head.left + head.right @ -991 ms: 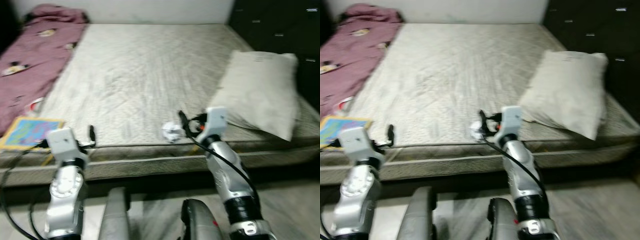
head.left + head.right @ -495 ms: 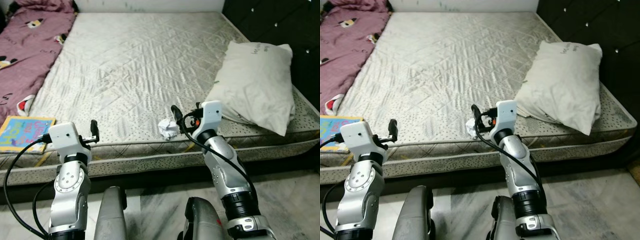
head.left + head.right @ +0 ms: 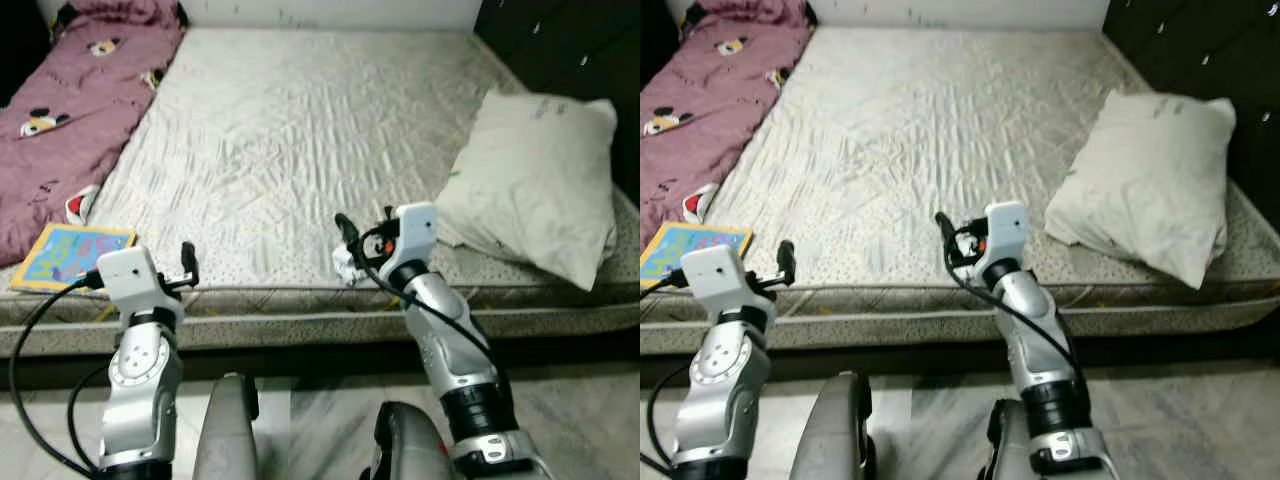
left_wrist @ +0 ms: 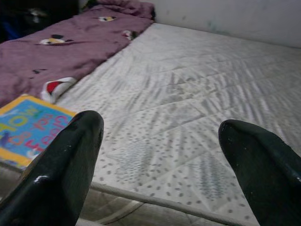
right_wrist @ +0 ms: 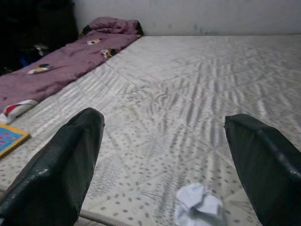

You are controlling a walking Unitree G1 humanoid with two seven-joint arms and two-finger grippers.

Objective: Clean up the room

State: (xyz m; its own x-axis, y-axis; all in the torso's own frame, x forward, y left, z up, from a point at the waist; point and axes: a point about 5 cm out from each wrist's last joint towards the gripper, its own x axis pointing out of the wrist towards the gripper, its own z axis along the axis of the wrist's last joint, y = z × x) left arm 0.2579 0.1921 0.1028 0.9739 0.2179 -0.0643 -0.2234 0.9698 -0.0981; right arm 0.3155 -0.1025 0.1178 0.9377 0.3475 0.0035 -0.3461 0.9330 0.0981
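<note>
Grippers hover at the mattress's (image 3: 300,150) near edge: the left gripper (image 4: 160,155) and the right gripper (image 5: 164,160) both hold their fingers wide apart. Crumpled white paper (image 5: 197,209) lies just ahead of the right gripper. Farther off rest a colourful book (image 3: 72,255), a pillow (image 3: 535,185) and a purple blanket (image 3: 70,120).

Quilted matt mattress (image 3: 290,130); crumpled paper wad (image 5: 198,207).
</note>
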